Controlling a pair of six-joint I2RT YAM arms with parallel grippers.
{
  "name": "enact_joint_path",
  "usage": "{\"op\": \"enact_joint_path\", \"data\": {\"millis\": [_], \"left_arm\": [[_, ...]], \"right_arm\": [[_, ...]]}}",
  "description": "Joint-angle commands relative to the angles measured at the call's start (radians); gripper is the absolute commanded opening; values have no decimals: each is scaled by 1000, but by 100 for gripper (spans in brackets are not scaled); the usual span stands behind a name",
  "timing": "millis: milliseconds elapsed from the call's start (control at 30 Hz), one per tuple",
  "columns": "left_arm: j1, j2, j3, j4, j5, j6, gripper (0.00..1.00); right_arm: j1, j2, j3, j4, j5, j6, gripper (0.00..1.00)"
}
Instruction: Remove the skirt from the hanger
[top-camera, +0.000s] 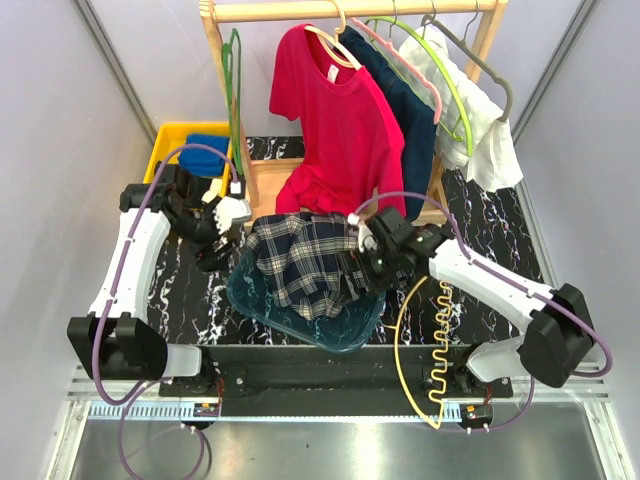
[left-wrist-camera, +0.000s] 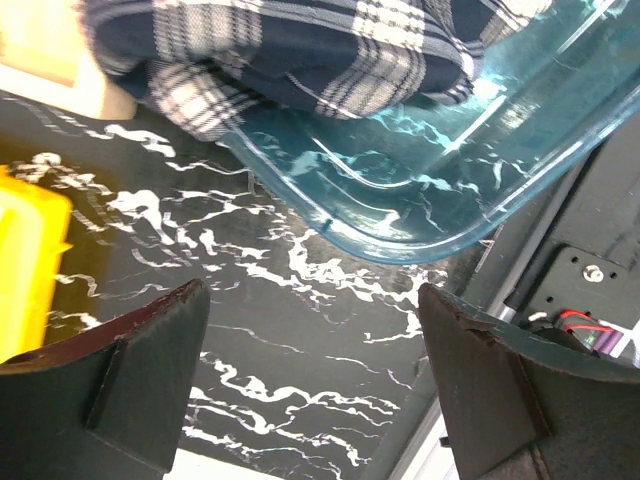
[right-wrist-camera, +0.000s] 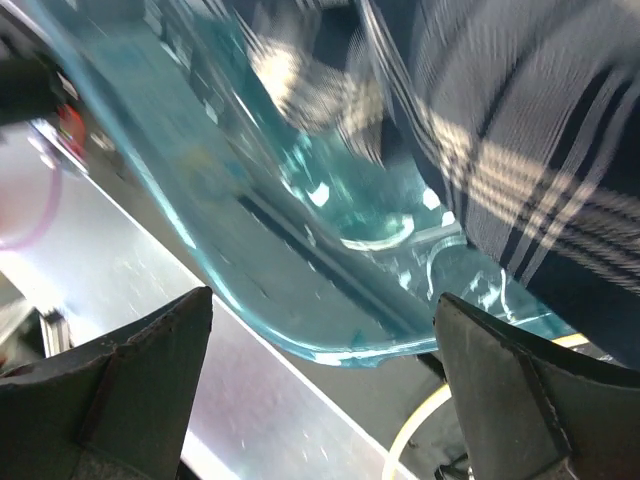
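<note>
The dark navy garment (top-camera: 408, 112) hangs on the pale pink hanger (top-camera: 402, 58) from the wooden rail (top-camera: 350, 10), behind the red T-shirt (top-camera: 340, 120). My left gripper (top-camera: 220, 246) is open and empty, low over the black marbled table, left of the teal tray (top-camera: 300, 325); in the left wrist view (left-wrist-camera: 312, 290) its jaws stand wide apart. My right gripper (top-camera: 363, 266) is open and empty over the tray's right near rim (right-wrist-camera: 260, 260); in the right wrist view (right-wrist-camera: 325, 296) nothing is between its jaws. Neither gripper holds the skirt.
The blue-white plaid skirt (top-camera: 300, 260) lies in the tray. A green hanger with a white garment (top-camera: 470, 120) and a grey hanger (top-camera: 480, 65) hang right of the navy garment. A yellow bin (top-camera: 170, 140) with blue cloth stands back left. A yellow hanger lies near the right base.
</note>
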Motion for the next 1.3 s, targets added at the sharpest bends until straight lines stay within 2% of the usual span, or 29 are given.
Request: {"op": "enact_joint_path", "data": {"millis": [0,67,167,200,300,467,700,800,933,1033,1100,1167,1233,1267], "left_arm": [[2,-6,-15,-49,42,33,88],[2,5,-4,-52,47,34,88],[2,12,8,-61,59,37,88],[2,14,11,-61,61,39,88],[2,28,36,-92,79,48,88],[2,55,82,-121,131,43,88],[-43,84,207,-174,189,17,88],[-73,97,327,-191,234,-44,90],[-113,100,477,-173,237,-130,97],[-129,74,487,-117,220,-161,99],[-130,64,478,-92,213,-185,99],[-130,64,471,-61,199,-207,99],[-130,75,487,-43,199,-246,99],[-130,90,497,-37,202,-266,99]], "right_arm": [[2,5,-103,74,-83,-37,100],[2,28,-154,79,-34,-39,100],[0,72,-164,24,190,-36,100],[0,84,-154,7,307,-25,100],[-10,115,-89,-18,392,-22,100],[-24,183,79,2,393,-57,100],[-24,229,257,5,203,-168,100],[-18,210,391,-31,91,-174,100],[5,137,563,-111,38,-182,100],[3,14,548,-61,6,-98,100],[-1,-76,550,-7,58,-10,100],[-9,-113,557,126,133,-5,100],[-15,-55,704,147,230,-45,100],[-23,-11,781,107,321,-79,96]]}}
